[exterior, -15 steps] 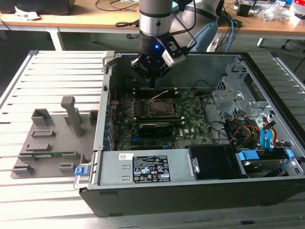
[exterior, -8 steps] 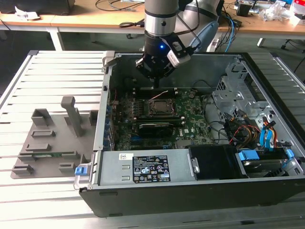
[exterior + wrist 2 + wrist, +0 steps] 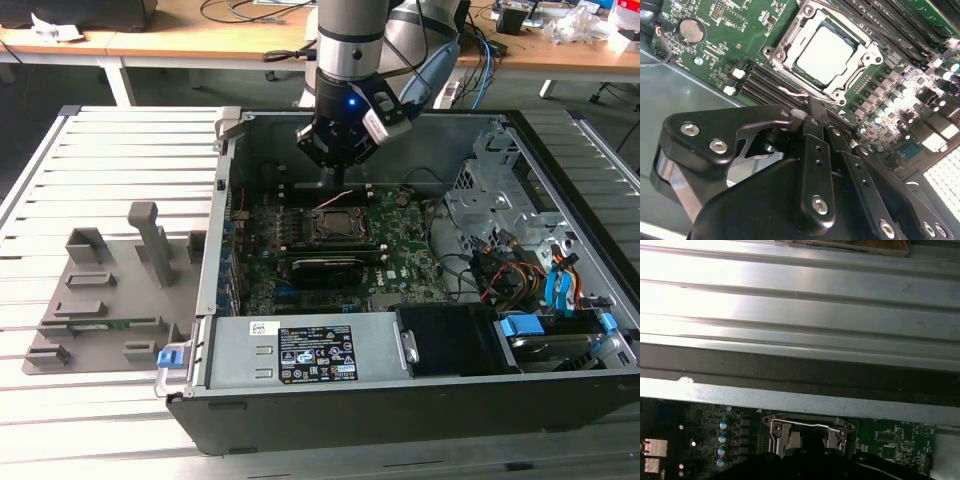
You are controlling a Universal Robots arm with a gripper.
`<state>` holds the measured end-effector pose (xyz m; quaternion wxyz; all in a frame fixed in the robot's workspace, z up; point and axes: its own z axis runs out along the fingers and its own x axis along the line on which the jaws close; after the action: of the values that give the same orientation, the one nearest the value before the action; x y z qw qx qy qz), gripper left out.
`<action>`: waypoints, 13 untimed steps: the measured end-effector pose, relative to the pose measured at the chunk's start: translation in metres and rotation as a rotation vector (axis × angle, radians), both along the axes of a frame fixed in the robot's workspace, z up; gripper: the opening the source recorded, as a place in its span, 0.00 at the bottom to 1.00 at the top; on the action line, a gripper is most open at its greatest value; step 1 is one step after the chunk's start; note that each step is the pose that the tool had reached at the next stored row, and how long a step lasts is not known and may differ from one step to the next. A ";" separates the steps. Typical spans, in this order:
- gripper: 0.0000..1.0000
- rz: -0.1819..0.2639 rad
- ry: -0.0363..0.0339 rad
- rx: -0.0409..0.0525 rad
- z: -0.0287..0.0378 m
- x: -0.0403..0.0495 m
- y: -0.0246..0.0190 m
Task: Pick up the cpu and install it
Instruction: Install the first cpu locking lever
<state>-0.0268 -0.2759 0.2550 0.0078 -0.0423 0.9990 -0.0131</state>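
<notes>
Inside the open case [image 3: 560, 200], the cpu [image 3: 826, 54] is lying flat, metal top facing up, seated in the socket [image 3: 785, 50] on the green board [image 3: 400, 260]. Above it the gripper [image 3: 812, 117] is hovering, jaws together, gripping nothing.

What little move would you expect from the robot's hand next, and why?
Probably a short move down, toward the socket's raised lever. In the second wrist view the cpu already lies flat inside the socket frame, and the hand hovers just beside it holding nothing, so the placing looks done.
</notes>
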 end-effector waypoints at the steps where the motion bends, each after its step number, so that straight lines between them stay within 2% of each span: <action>1: 0.11 0.000 0.0000 -0.0001 -0.0020 0.0000 0.0000; 5: 0.11 0.000 0.0002 -0.0002 -0.0097 -0.0067 0.0015; 13: 0.11 0.000 0.0000 -0.0002 -0.0196 -0.0067 0.0016</action>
<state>-0.0334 -0.2742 0.2354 0.0078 -0.0423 0.9990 -0.0132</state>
